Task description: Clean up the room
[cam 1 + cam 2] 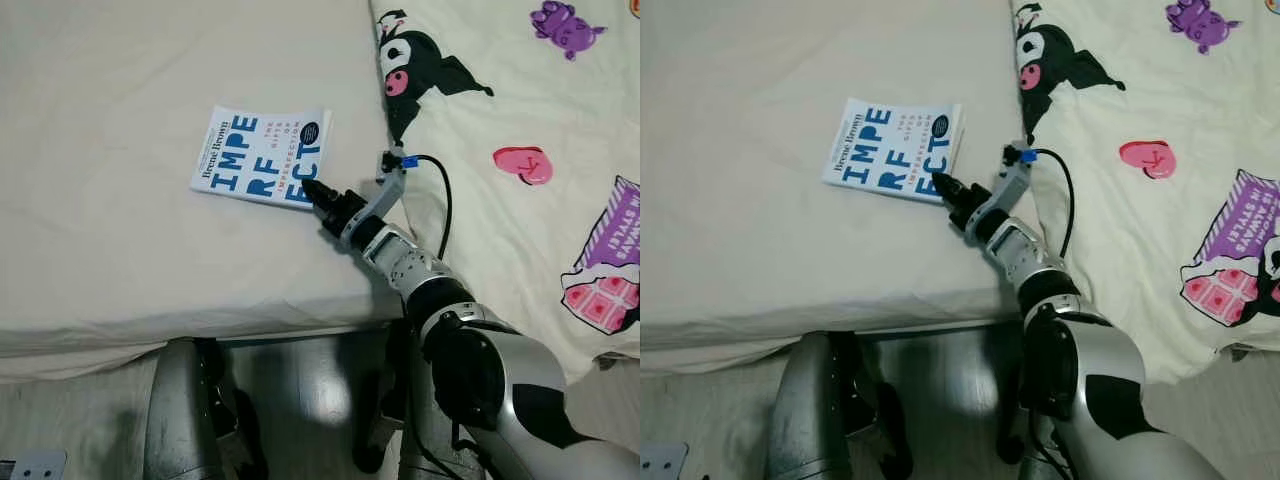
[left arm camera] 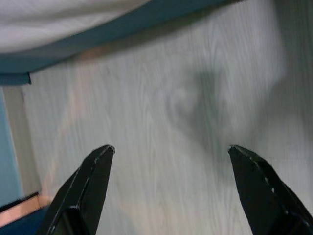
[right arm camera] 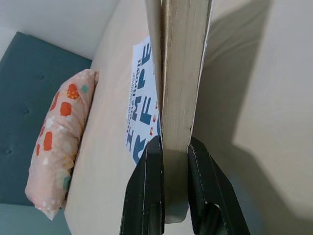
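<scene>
Presently the book (image 1: 264, 156) on the bed (image 1: 110, 250) is pinched at its near corner by the right gripper (image 3: 168, 161). Since only a corner is held, it should be lifted slowly and kept level; the left gripper (image 2: 171, 161) hangs spread above the floor (image 2: 161, 88).

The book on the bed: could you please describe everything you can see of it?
The book is a white paperback with big blue cover letters and the author's name along one side. It lies cover up on the cream sheet of the bed, beside the cartoon-print blanket. The right gripper is shut on its near corner; the right wrist view shows the cream page block pinched between the fingers.
</scene>
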`<state>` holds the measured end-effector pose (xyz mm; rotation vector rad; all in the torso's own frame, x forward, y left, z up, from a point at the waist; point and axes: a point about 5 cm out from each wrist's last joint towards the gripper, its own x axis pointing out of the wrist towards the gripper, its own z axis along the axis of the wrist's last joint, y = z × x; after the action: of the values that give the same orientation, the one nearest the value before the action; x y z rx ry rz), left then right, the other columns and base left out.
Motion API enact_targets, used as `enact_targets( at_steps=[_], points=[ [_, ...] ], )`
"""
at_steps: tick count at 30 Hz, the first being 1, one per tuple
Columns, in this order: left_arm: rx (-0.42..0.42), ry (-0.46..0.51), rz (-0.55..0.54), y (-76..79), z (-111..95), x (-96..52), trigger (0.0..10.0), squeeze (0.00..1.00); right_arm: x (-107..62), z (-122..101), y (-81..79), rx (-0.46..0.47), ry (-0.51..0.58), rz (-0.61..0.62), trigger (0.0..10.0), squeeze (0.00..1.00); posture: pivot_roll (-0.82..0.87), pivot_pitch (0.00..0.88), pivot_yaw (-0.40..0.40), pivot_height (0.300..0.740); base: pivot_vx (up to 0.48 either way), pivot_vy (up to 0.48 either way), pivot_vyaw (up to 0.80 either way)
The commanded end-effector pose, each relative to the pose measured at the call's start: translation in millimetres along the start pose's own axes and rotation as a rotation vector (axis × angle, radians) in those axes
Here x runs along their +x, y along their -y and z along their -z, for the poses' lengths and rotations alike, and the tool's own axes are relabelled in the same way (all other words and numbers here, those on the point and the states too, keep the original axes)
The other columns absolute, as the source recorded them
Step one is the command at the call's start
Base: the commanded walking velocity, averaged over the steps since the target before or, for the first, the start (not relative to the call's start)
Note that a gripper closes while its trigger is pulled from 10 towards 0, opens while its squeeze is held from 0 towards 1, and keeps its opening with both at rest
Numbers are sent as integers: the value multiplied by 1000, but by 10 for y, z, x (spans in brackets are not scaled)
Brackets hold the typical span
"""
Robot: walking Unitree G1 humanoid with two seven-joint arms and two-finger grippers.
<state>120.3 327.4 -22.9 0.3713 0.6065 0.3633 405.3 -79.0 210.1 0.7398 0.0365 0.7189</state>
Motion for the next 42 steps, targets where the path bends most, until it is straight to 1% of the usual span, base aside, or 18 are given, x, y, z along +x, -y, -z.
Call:
enact_targets(
  at_steps=[1, 7, 11, 18, 23, 25, 26, 27, 29, 30, 35, 36, 37, 38, 39, 40, 41, 42],
  points=[
    [-25, -63, -17, 46, 113, -23, 10000, 0, 49, -42, -91, -22, 23, -70, 0, 0, 154, 500, -6, 479, 0, 0, 0],
    [-52, -31, -48, 80, -62, 127, 10000, 0, 65, -115, -154, -64, 46, -135, 0, 0, 130, 448, -12, 479, 0, 0, 0],
    [-124, 91, -145, 7, -630, 467, 10000, 0, -5, -270, -264, -49, 125, -339, 0, 0, 83, 339, -12, 493, 0, 0, 0],
    [-234, 248, -220, -108, -1337, 709, 10000, 0, -128, -348, -358, -54, 180, -472, 0, 0, 44, 238, -10, 512, 0, 0, 0],
    [-272, 288, -244, -169, -1489, 732, 10000, 0, -165, -351, -363, -48, 193, -480, 0, 0, 42, 216, -12, 517, 0, 0, 0],
    [-377, 380, -278, -298, -1803, 752, 10000, 0, -240, -324, -344, -38, 213, -487, 0, 0, 38, 183, -13, 527, 0, 0, 0],
    [-377, 380, -278, -298, -1803, 752, 10000, 0, -240, -324, -344, -38, 213, -487, 0, 0, 38, 183, -13, 527, 0, 0, 0],
    [-469, 467, -240, -325, -2028, 741, 10000, 0, -276, -297, -332, -32, 222, -486, 0, 0, 38, 153, -15, 531, 0, 0, 0],
    [-469, 467, -240, -325, -2028, 741, 10000, 0, -276, -297, -332, -32, 222, -486, 0, 0, 38, 153, -15, 531, 0, 0, 0],
    [-542, 560, -188, -342, -2247, 712, 10000, 0, -299, -270, -320, -27, 228, -483, 0, 0, 32, 132, -16, 536, 0, 0, 0],
    [-533, 628, -145, -374, -2429, 684, 10000, 0, -332, -246, -311, -26, 228, -480, 0, 0, 25, 116, -12, 541, 0, 0, 0],
    [-389, 645, -108, -392, -2556, 675, 10000, 0, -361, -245, -299, -28, 231, -474, 0, 0, 23, 110, -10, 546, 0, 0, 0],
    [-389, 645, -108, -392, -2556, 675, 10000, 0, -361, -245, -299, -28, 231, -474, 0, 0, 23, 110, -10, 546, 0, 0, 0],
    [11, 616, 7, -303, -2612, 689, 10000, 0, -398, -259, -288, -32, 232, -463, 0, 0, 19, 101, -14, 551, 0, 0, 0],
    [11, 616, 7, -303, -2612, 689, 10000, 0, -398, -259, -288, -32, 232, -463, 0, 0, 19, 101, -14, 551, 0, 0, 0],
    [344, 552, 116, -229, -2549, 705, 10000, 0, -425, -274, -283, -36, 233, -456, 0, 0, 19, 101, -14, 556, 0, 0, 0],
    [344, 552, 116, -229, -2549, 705, 10000, 0, -425, -274, -283, -36, 233, -456, 0, 0, 19, 101, -14, 556, 0, 0, 0],
    [588, 483, 246, -181, -2435, 695, 10000, 0, -437, -286, -281, -38, 234, -452, 0, 0, 16, 99, -16, 560, 0, 0, 0]
  ],
)
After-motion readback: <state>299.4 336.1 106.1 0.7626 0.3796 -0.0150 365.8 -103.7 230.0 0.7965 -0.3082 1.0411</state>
